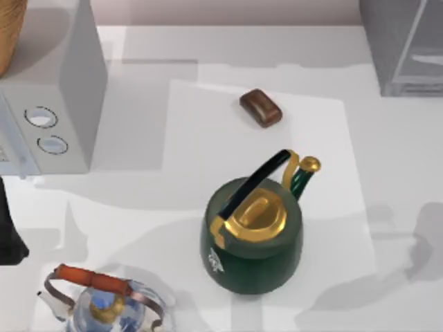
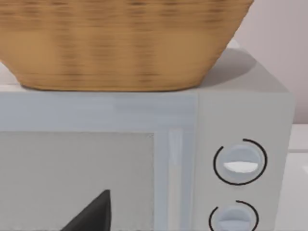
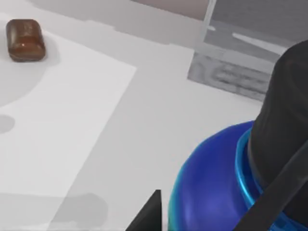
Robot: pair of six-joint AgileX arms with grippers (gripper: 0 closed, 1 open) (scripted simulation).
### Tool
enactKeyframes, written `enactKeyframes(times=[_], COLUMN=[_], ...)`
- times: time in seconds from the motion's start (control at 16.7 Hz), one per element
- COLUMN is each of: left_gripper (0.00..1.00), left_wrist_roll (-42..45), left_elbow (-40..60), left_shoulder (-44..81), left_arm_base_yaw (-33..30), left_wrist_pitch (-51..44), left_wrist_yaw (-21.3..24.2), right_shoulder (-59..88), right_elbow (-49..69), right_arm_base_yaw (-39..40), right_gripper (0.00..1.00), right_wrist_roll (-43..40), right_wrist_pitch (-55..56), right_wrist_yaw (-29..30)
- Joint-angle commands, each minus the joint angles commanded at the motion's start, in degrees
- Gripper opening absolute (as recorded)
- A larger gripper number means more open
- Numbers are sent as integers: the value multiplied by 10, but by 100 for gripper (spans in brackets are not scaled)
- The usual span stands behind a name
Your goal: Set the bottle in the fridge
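The fridge (image 1: 405, 48) stands at the table's (image 1: 394, 159) far right corner, its pale see-through panel facing the middle. In the right wrist view, a blue bottle (image 3: 211, 192) with a black cap sits close against the right gripper (image 3: 216, 211); dark finger parts flank it, but whether they clamp it cannot be told. The top view shows no bottle on the table just short of the fridge (image 3: 250, 53).

At the table's far left edge stands a lighter grey box with two round dials (image 1: 48, 111), a woven basket (image 2: 120, 43) on top. The left arm (image 1: 8, 228) is parked at the left edge; its grip cannot be told.

A white mat (image 1: 208, 124) carries a brown block (image 1: 261, 107) and a green kettle (image 1: 252, 232) with gold lid. A glass kettle (image 1: 104, 304) sits at the near edge.
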Motion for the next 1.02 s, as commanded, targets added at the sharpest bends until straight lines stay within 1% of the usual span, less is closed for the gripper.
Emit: enactKeyframes(times=[0.18,0.36,0.78,1.02], left_gripper=[100,100,100,100], left_wrist_roll=[0,0,0,0], left_elbow=[0,0,0,0], left_shoulder=[0,0,0,0], left_arm_base_yaw=[0,0,0,0], left_wrist_pitch=[0,0,0,0], left_wrist_yaw=[0,0,0,0], right_shoulder=[-94,-134,-128,-44], right_elbow=[-55,-85,-82,-31], right_arm_base_yaw=[18,24,22,11], right_gripper=[1,1,1,1], right_wrist_roll=[100,146,150,151], right_wrist_pitch=[79,122,129,188], right_wrist_yaw=[78,119,119,103])
